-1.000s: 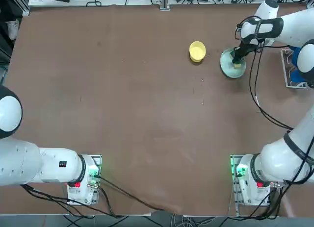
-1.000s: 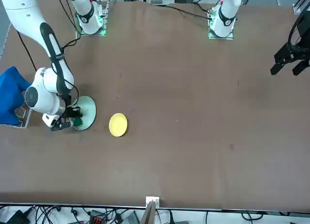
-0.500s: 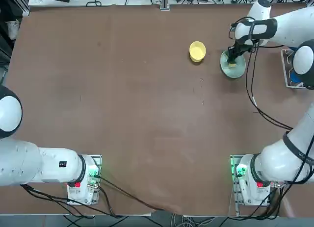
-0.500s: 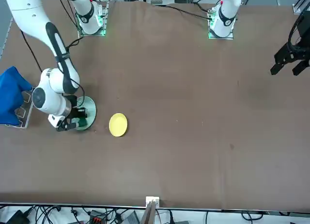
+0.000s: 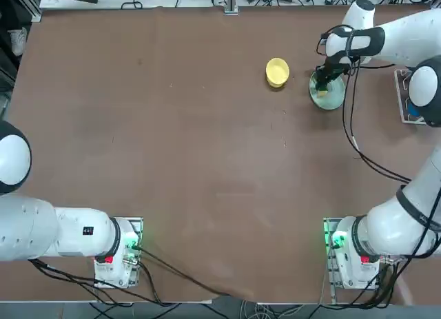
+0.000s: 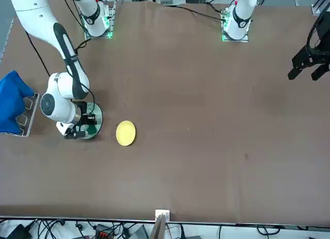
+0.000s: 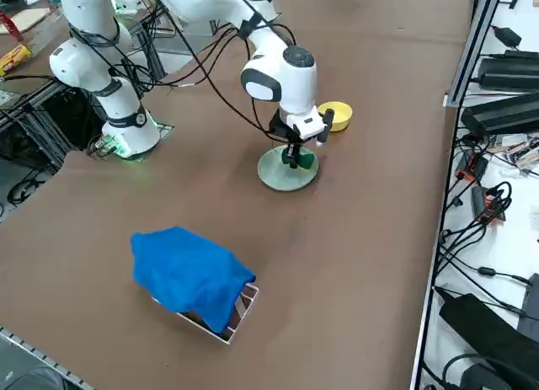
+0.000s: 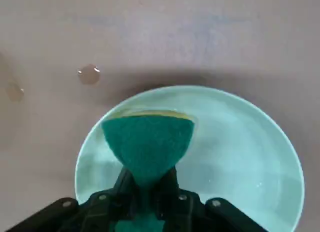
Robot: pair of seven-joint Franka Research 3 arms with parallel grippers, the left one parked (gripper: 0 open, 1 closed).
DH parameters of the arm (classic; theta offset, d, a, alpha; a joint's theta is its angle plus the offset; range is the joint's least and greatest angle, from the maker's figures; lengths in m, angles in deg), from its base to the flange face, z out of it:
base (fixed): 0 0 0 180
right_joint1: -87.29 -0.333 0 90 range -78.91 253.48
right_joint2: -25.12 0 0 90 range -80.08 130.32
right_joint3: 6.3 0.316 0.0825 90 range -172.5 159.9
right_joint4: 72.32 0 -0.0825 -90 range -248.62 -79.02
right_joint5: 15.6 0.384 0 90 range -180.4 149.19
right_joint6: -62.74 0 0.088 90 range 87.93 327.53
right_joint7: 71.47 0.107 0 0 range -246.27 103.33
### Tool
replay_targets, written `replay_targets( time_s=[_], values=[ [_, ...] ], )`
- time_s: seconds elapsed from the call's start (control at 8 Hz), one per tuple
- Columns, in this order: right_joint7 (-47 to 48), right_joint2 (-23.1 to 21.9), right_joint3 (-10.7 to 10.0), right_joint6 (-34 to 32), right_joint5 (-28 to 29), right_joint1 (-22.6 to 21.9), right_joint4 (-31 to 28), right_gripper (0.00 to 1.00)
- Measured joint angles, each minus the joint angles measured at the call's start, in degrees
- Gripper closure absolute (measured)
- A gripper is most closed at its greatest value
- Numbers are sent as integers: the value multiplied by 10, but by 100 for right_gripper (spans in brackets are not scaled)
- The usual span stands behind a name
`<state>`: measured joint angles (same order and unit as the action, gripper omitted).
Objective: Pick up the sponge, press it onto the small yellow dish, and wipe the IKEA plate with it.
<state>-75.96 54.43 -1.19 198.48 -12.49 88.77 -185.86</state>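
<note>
Green-topped rectangular sponge (image 8: 147, 142) over yellow foam is pinched by the right gripper (image 8: 146, 188), pressed onto the pale mint-green round plate (image 8: 240, 157) near the table's far right corner (image 5: 207, 160). Small yellow round dish (image 5: 277, 71) sits just beside. No legible writing; the gripper hides the sponge's rear.

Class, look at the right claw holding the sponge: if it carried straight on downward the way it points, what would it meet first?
The right claw, shut on the sponge, points down at the IKEA plate. The sponge would likely press into the plate's surface first, if not already touching.
</note>
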Motion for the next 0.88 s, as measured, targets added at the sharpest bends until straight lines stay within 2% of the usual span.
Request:
replay_targets(
  time_s=[0.38, 0.88],
  values=[
    [0, -16, -5, -38, 0, 6, -9, 81],
    [-28, -32, -8, -41, -9, 35, -29, 81]
  ],
)
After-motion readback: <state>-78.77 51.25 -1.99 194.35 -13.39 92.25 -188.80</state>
